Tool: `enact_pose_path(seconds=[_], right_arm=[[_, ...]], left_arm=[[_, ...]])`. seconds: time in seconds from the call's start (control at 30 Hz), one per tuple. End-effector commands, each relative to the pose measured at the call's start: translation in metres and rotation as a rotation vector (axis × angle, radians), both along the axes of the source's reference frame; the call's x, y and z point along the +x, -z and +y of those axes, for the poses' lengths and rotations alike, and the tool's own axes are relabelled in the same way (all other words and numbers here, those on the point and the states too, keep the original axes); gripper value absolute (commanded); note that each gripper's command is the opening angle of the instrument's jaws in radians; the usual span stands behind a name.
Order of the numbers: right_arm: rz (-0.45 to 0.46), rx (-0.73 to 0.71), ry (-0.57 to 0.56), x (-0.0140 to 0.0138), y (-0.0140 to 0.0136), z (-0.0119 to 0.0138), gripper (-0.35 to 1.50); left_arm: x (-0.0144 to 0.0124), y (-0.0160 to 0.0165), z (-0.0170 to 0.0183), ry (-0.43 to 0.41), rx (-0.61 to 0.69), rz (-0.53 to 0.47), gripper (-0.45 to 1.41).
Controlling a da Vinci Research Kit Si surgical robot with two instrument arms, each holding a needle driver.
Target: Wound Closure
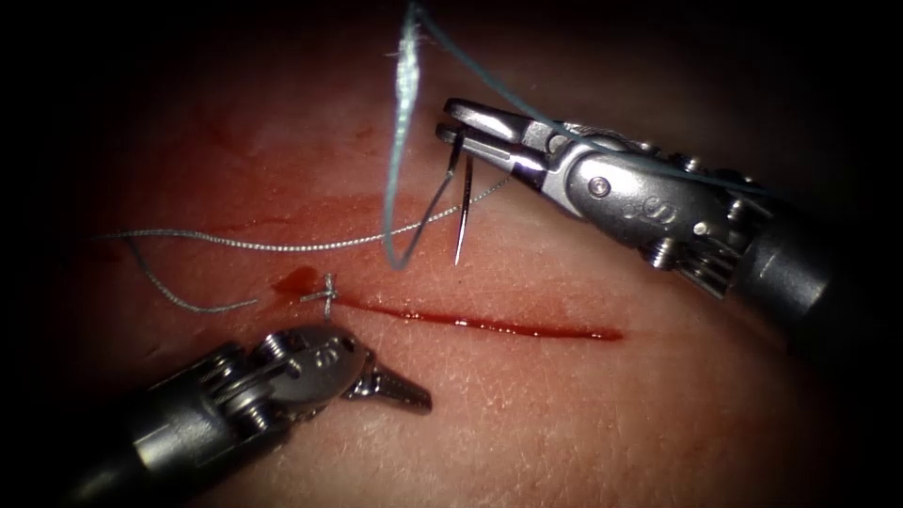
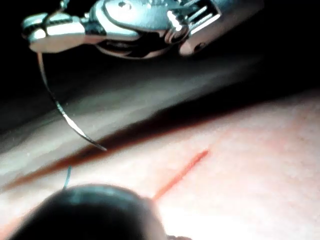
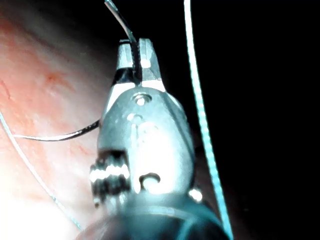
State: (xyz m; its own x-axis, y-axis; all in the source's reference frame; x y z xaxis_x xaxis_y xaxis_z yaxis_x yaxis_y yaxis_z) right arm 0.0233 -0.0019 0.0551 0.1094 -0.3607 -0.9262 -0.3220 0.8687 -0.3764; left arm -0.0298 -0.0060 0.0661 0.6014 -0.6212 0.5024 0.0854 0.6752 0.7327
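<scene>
The right arm's steel needle driver (image 1: 458,130) is clamping the thin curved steel needle (image 1: 462,212) near its blunt end; it is hanging point-down above the red cut (image 1: 489,325), outside the pale tissue (image 1: 564,414); the left arm's steel needle driver (image 1: 404,390) is lying closed and empty.

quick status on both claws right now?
Left claw: shut, holding nothing, just below the cut.
Right claw: shut on the needle near one end; the needle hangs above the tissue, not in it.
</scene>
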Motion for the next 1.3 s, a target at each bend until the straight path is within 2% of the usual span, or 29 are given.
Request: enact_pose_path(seconds=[0.03, 0.1, 0.23, 0.33, 0.37, 0.43, 0.5, 0.57, 0.6, 0.63, 0.67, 0.7, 0.73, 0.77, 0.87, 0.93, 0.97, 1.0, 1.03, 1.1, 1.2, 1.3], right_arm=[[0.015, 0.019, -0.001, 0.0005, 0.0003, 0.0007, -0.35], [0.027, 0.043, 0.000, 0.0004, 0.0000, 0.0006, -0.35], [0.039, 0.152, 0.047, 0.0005, -0.0035, 0.0002, -0.35], [0.049, 0.238, 0.114, 0.0011, -0.0020, 0.0013, -0.35], [0.049, 0.223, 0.138, 0.0012, -0.0008, 0.0017, -0.35], [0.035, 0.198, 0.123, 0.0013, 0.0000, 0.0017, -0.35], [0.060, 0.207, 0.052, 0.0011, 0.0001, 0.0014, -0.35], [0.126, 0.363, 0.008, 0.0009, -0.0004, 0.0013, -0.35], [0.187, 0.352, -0.015, 0.0004, -0.0004, 0.0015, -0.35], [0.176, 0.271, 0.038, -0.0001, 0.0000, 0.0019, -0.35], [0.186, 0.288, 0.057, -0.0001, 0.0001, 0.0020, -0.35], [0.214, 0.364, 0.069, -0.0002, 0.0006, 0.0023, -0.35], [0.290, 0.502, 0.005, -0.0005, 0.0014, 0.0027, -0.35], [0.311, 0.523, -0.011, -0.0007, 0.0016, 0.0027, -0.35], [0.203, 0.298, 0.009, -0.0011, 0.0011, 0.0026, -0.35], [0.177, 0.249, -0.019, -0.0016, 0.0002, 0.0021, -0.35], [0.134, 0.111, -0.021, -0.0020, -0.0007, 0.0018, -0.35], [0.109, 0.046, -0.020, -0.0022, -0.0012, 0.0015, -0.35], [0.057, -0.097, -0.023, -0.0024, -0.0017, 0.0013, -0.35], [0.021, -0.204, -0.028, -0.0024, -0.0017, 0.0013, -0.35], [-0.013, -0.394, -0.023, -0.0019, -0.0016, 0.0010, -0.35], [-0.001, -0.417, -0.032, -0.0006, -0.0020, 0.0007, -0.35]], left_arm=[[-0.0003, -0.0004, 0.0008, -0.007, -0.032, -0.012, -0.45], [0.0000, -0.0009, 0.0008, -0.009, -0.045, -0.011, -0.45], [0.0006, -0.0010, 0.0012, -0.003, -0.046, -0.025, -0.45], [0.0006, -0.0009, 0.0011, 0.001, -0.047, -0.027, -0.45], [0.0006, -0.0009, 0.0011, 0.002, -0.046, -0.030, -0.45], [0.0006, -0.0007, 0.0011, 0.003, -0.044, -0.033, -0.45], [0.0006, 0.0002, 0.0013, 0.015, -0.037, -0.068, -0.45], [0.0004, 0.0012, 0.0019, 0.029, -0.033, -0.103, -0.45], [0.0002, 0.0014, 0.0020, 0.032, -0.037, -0.106, -0.45], [0.0003, 0.0011, 0.0018, 0.032, -0.040, -0.106, -0.45], [0.0003, 0.0010, 0.0017, 0.032, -0.041, -0.106, -0.45], [0.0003, 0.0009, 0.0016, 0.032, -0.043, -0.106, -0.45], [0.0003, 0.0008, 0.0016, 0.032, -0.043, -0.106, -0.45], [0.0003, 0.0008, 0.0017, 0.032, -0.043, -0.106, -0.45], [0.0003, 0.0010, 0.0017, 0.028, -0.046, -0.108, -0.45], [0.0003, 0.0011, 0.0019, 0.022, -0.059, -0.117, -0.45], [0.0003, 0.0013, 0.0021, 0.027, -0.068, -0.130, -0.45], [0.0003, 0.0014, 0.0022, 0.032, -0.078, -0.143, -0.45], [0.0003, 0.0017, 0.0024, 0.078, -0.134, -0.191, -0.45], [0.0003, 0.0019, 0.0025, 0.114, -0.221, -0.269, -0.45], [0.0002, 0.0013, 0.0020, 0.128, -0.250, -0.274, -0.45], [0.0001, 0.0000, 0.0012, 0.138, -0.278, -0.267, -0.45]])
